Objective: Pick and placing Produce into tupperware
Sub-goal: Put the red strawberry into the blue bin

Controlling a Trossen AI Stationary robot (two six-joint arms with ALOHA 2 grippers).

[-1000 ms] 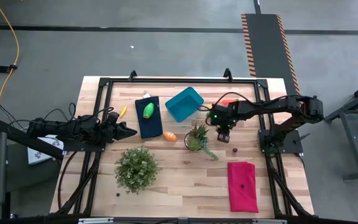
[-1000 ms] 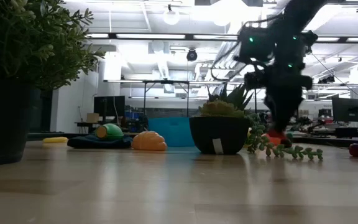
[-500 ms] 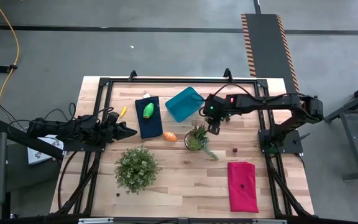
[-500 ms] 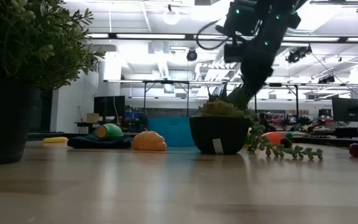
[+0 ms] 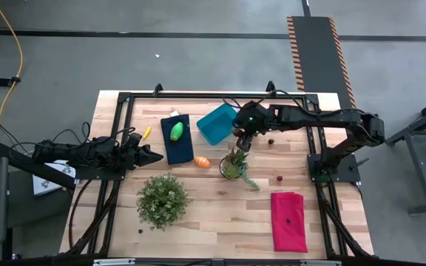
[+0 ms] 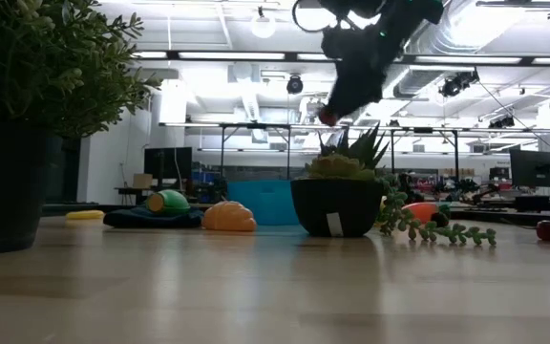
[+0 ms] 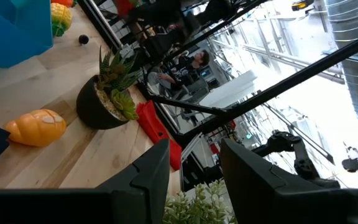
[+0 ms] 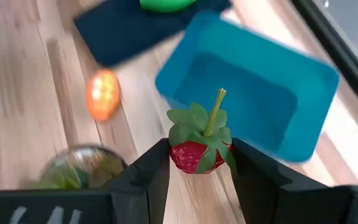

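Gripping a small red toy strawberry (image 8: pixel 196 152) with a green leafy cap and a thin stalk, the right gripper (image 8: pixel 197 163) has its two dark angular fingers closed on the fruit's sides. Its arm reaches in across the table, with the gripper (image 5: pixel 242 139) raised in the air just beside the near corner of the tupperware (image 5: pixel 219 123), a smooth bright blue plastic tub with rounded corners and low walls; its inside looks bare. In the low view the gripper (image 6: pixel 332 110) hangs above the spiky plant (image 6: pixel 344 196) in its dark round pot, a red speck showing at its tip.

A glossy green oval (image 5: pixel 177 131) lies on the flat dark blue cloth (image 5: pixel 176 148), left of the tub. An orange oval (image 5: pixel 203 162), ridged like a shell in the left wrist view (image 7: pixel 36 127), sits on the pale plank table (image 5: pixel 213 214) just off the cloth's corner. A thin yellow piece (image 5: pixel 146 133) near the left gripper is too small to name. A bushy green potted plant (image 5: pixel 163 200) and a folded red cloth (image 5: pixel 288 220) occupy the near side. Two small dark round things (image 5: pixel 278 177) cannot be identified.

The left gripper (image 5: pixel 156 156) is held raised and level at the table's left side, fingers parted and holding nothing.
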